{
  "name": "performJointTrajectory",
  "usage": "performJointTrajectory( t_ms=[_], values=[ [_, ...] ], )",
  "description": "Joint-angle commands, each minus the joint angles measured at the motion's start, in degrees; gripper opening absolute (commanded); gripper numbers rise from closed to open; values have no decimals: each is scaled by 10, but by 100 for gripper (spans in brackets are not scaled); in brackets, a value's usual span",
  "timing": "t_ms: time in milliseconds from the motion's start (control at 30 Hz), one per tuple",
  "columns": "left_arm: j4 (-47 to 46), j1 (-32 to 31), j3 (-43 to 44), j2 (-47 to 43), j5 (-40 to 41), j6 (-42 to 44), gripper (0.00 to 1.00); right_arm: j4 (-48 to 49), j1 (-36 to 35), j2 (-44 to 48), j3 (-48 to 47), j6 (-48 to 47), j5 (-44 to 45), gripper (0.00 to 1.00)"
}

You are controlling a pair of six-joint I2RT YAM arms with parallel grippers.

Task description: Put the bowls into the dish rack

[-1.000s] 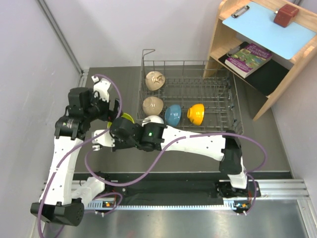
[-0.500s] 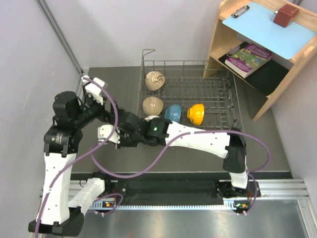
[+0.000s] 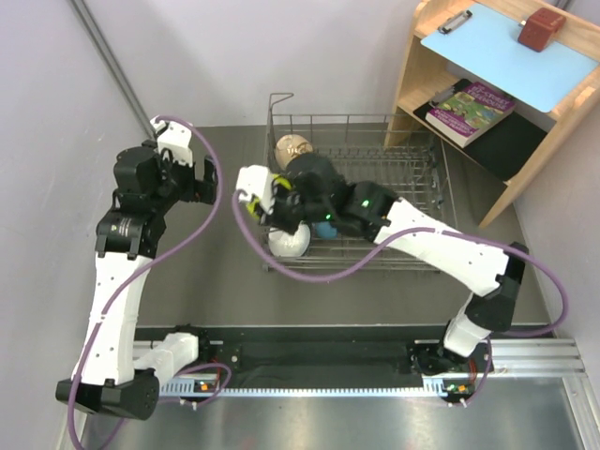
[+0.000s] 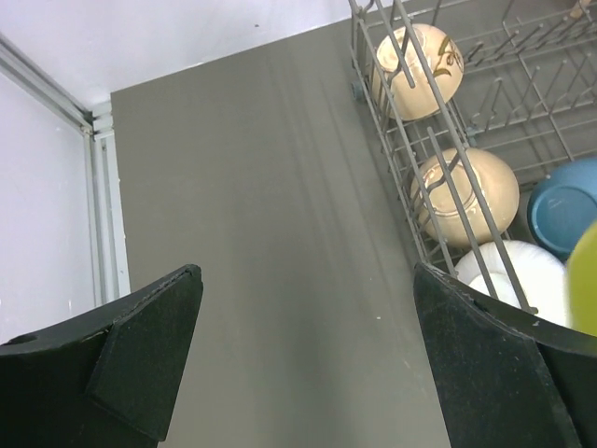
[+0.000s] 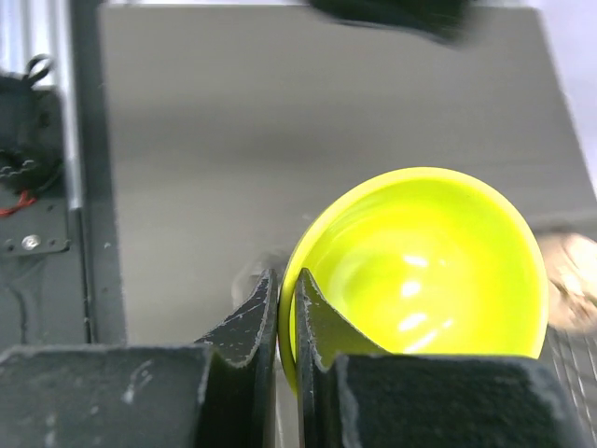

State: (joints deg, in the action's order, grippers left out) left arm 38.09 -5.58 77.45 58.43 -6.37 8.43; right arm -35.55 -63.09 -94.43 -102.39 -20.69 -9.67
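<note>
My right gripper [image 5: 286, 289] is shut on the rim of the yellow-green bowl [image 5: 420, 271], one finger inside and one outside. In the top view this gripper [image 3: 265, 199] hangs over the front left corner of the wire dish rack [image 3: 412, 150]. Inside the rack stand two beige bowls [image 4: 417, 58] [image 4: 466, 194], a white bowl [image 3: 289, 242] and a blue bowl [image 4: 564, 205]. The right arm covers the orange bowl. My left gripper [image 3: 208, 180] is open and empty above the bare table, left of the rack; its fingers [image 4: 149, 345] stand wide apart.
A wooden shelf unit [image 3: 422, 56] stands at the back right with a book [image 3: 472, 111], a blue clipboard [image 3: 511, 42] and a red-brown block [image 3: 541, 28]. A wall and metal rail [image 4: 98, 215] bound the table on the left. Purple cables loop off both arms.
My right gripper has carried the yellow-green bowl, already held in the air left of the rack, to the right, up to the rack's front left corner. The left arm pulled back, still open.
</note>
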Motion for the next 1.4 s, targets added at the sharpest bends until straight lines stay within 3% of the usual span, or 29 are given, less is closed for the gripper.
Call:
performJointTrajectory(
  t_ms=[0, 333, 533, 700, 800, 833, 1000, 1033, 1133, 1200, 1367],
  values=[
    [-29, 2, 5, 6, -24, 5, 99, 52, 52, 55, 18, 34, -52, 0],
    [-31, 2, -24, 27, -49, 9, 99, 93, 187, 141, 110, 86, -173, 0],
    [-30, 2, -43, 28, -66, 19, 99, 184, 330, 185, 199, 212, -314, 0],
    [-18, 1, -37, 44, -79, 27, 99, 390, 494, 217, 308, 405, -448, 0],
    [-16, 1, -38, 48, -81, 28, 99, 573, 578, 233, 397, 578, -509, 0],
    [-17, 1, -39, 50, -83, 28, 99, 674, 595, 236, 439, 668, -520, 0],
    [-16, 1, -40, 57, -88, 28, 99, 946, 681, 226, 564, 910, -547, 0],
    [-16, 1, -39, 58, -89, 27, 99, 1041, 688, 213, 579, 984, -548, 0],
    [-15, 1, -39, 60, -94, 26, 99, 1149, 718, 189, 613, 1064, -541, 0],
    [-14, 1, -40, 61, -96, 25, 99, 1151, 741, 183, 619, 1072, -541, 0],
    [-9, 1, -40, 60, -91, 31, 99, 1280, 773, 123, 637, 1167, -553, 0]
  ],
)
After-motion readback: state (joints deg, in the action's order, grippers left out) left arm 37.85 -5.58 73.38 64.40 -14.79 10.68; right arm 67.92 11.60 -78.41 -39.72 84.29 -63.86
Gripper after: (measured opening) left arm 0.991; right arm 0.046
